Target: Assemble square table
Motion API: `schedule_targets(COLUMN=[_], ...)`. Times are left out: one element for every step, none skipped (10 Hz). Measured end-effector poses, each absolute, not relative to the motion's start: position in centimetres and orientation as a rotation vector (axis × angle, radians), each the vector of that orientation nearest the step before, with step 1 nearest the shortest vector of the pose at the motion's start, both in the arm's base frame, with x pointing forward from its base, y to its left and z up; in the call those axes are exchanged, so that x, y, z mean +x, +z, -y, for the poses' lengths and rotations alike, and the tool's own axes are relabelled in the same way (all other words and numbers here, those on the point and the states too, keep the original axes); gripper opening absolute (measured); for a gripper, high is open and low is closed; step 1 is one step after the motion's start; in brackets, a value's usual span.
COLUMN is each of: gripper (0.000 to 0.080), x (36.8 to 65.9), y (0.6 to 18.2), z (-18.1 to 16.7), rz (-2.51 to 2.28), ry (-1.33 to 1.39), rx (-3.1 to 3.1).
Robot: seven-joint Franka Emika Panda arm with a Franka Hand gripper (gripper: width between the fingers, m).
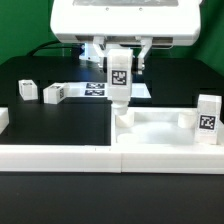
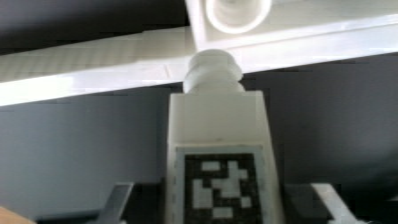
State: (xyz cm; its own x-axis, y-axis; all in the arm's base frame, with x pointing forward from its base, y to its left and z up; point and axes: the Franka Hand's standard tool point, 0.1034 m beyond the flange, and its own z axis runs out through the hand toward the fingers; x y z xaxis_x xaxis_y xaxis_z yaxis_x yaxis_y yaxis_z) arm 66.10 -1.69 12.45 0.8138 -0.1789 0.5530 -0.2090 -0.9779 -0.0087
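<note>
Gripper (image 1: pixel 119 66) is clamped on a white plastic square-section leg block with a black-and-white tag (image 1: pixel 119 85). The jaws sit on two opposite flat faces of its tagged body. The block is upright, its rounded peg end (image 2: pixel 214 68) pointing down, away from the fingers (image 2: pixel 121 205). The large white plastic square tray-like table top (image 1: pixel 160 135) lies directly below the gripper. Wrist view shows a round socket (image 2: pixel 233 12) just beyond the peg tip; can't tell if the peg is aligned or touching. A second tagged white leg (image 1: pixel 208 120) stands on the top, off to one side of the gripper. Loose white tagged leg blocks (image 1: pixel 52 93) lie close together on the black table (image 1: pixel 60 122). My read on handling: the leg is light, rigid, smooth plastic, so it could twist in the jaws under torque. Hold it square on the flat faces, mid-body, never by the peg. The top is stiff and light and may slide when pushed.
</note>
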Motion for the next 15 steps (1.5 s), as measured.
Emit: schedule_targets(gripper=[0.0287, 0.0287, 0.0287, 0.0287, 0.0287, 0.0287, 0.0287, 0.0287, 0.0287, 0.0287, 0.0287, 0.0287, 0.0287, 0.0287, 0.0287], x=[66.3, 66.4, 66.3, 66.1, 65.9, 65.6, 65.8, 65.9, 65.7, 65.7, 65.7, 65.6, 65.6, 65.5, 65.6], y=[12.2, 11.9, 11.2, 10.4, 9.8, 8.9, 8.8, 8.6, 8.2, 8.0, 7.9, 7.6, 7.5, 7.3, 7.3], z=[1.6, 1.5, 1.3, 1.0, 1.0, 1.0, 0.8, 0.8, 0.7, 0.5, 0.4, 0.6, 0.9, 0.9, 0.9], rz=[0.312, 0.307, 0.301, 0.292, 0.289, 0.283, 0.274, 0.273, 0.269, 0.264, 0.261, 0.257, 0.255, 0.253, 0.253], ry=[0.889, 0.887, 0.875, 0.859, 0.847, 0.831, 0.845, 0.844, 0.835, 0.831, 0.829, 0.829, 0.851, 0.851, 0.852], rx=[2.941, 2.941, 2.943, 2.947, 2.946, 2.945, 2.939, 2.938, 2.939, 2.941, 2.942, 2.937, 2.925, 2.922, 2.922])
